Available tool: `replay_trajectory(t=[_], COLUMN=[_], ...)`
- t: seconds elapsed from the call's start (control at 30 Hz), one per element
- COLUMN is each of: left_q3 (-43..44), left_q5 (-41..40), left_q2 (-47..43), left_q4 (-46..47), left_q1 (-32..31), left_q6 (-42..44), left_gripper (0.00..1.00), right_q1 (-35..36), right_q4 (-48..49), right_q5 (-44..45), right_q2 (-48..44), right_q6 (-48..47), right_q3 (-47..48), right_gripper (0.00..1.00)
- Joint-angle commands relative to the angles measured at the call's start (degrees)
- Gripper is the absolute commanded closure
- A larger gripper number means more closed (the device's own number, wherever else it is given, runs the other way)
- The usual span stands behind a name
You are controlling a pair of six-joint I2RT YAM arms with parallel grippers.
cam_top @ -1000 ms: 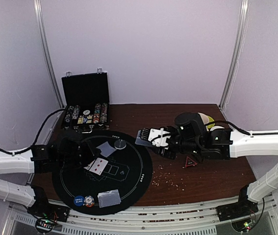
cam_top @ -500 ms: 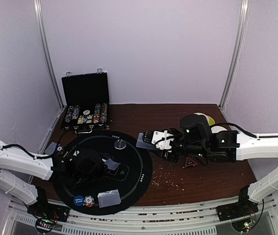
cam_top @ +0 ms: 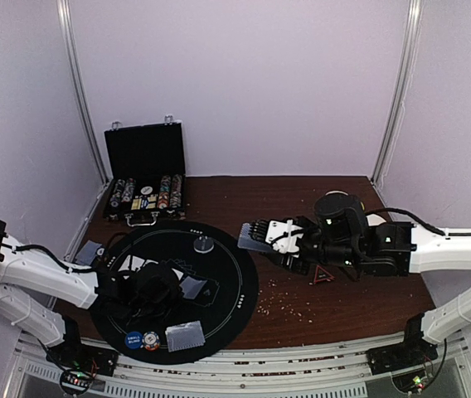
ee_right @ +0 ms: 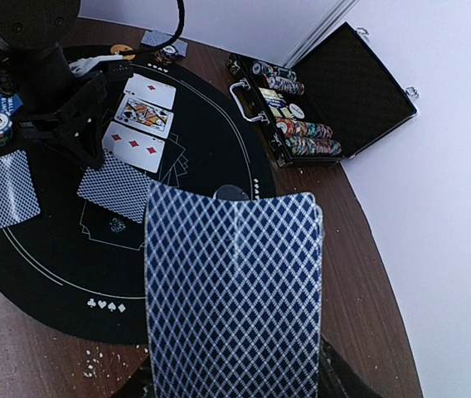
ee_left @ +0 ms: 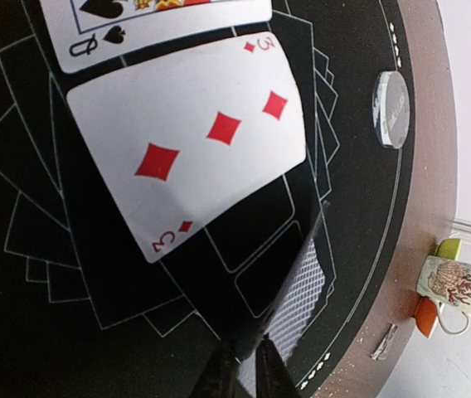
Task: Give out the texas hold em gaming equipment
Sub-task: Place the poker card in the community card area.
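**Deck Gripped at Right, Cards Laid Out on the Mat**

The deck of cards (ee_right: 231, 290) was gripped by the right pincer (cam_top: 260, 236). It was held above the desk (cam_top: 352, 307), just past the right edge of the round black mat (cam_top: 231, 307), with its blue-patterned back turned to the wrist camera.

The left pincer (cam_top: 148, 286) was held low over the left half of the mat. Its jaws were seen close together with only a narrow gap, and it could not be told whether anything was pinched between them. Beneath it, a three of diamonds (ee_left: 206, 141) and a queen of spades (ee_left: 152, 25) were laid face up, just beside each other. A face-down card (ee_left: 298, 303) was seen right by the fingertips.

A second face-down card (cam_top: 184, 335) was laid at the near edge of the mat. A blue disc (cam_top: 133, 339) and a red-white disc (cam_top: 151, 338) were set just to its left. A clear disc (cam_top: 205, 244) was placed on the far side of the mat.

The black case (cam_top: 144, 178) was stood open at the far left of the desk, with rows of chips inside. A white patterned mug (ee_left: 455, 282) was seen off the mat in the left wrist view.
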Motion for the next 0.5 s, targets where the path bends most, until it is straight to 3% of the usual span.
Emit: replay_trajectory(t=[0.0,0.23,0.4,0.47], left_q3=[-0.76,-1.64,-0.48,0.15], left_q5=[0.3,1.38,1.91,1.44], left_q2=[-0.56,-0.73,-3.31,-5.13], left_q4=[-0.51,0.37,-5.22,-9.36], left_q1=[-0.39,-0.83,-1.3,-1.33], left_q6=[-2.28,-2.73,-2.94,-3.43], left_gripper=[0.87,0.79,0.6,0.57], right_q1=[0.42,0.58,1.02,1.09], right_q4=[-0.12,0.33,0.33,0.33], right_q5=[1.16,1.11,1.44,1.53], right_q2=[-1.88,-1.99,-1.94,-1.92], right_q6=[0.14,1.06,0.97,0.82], right_q3=[-0.44,-0.97,-0.65,-0.5], right_gripper=[0.52,0.53,0.52,0.52])
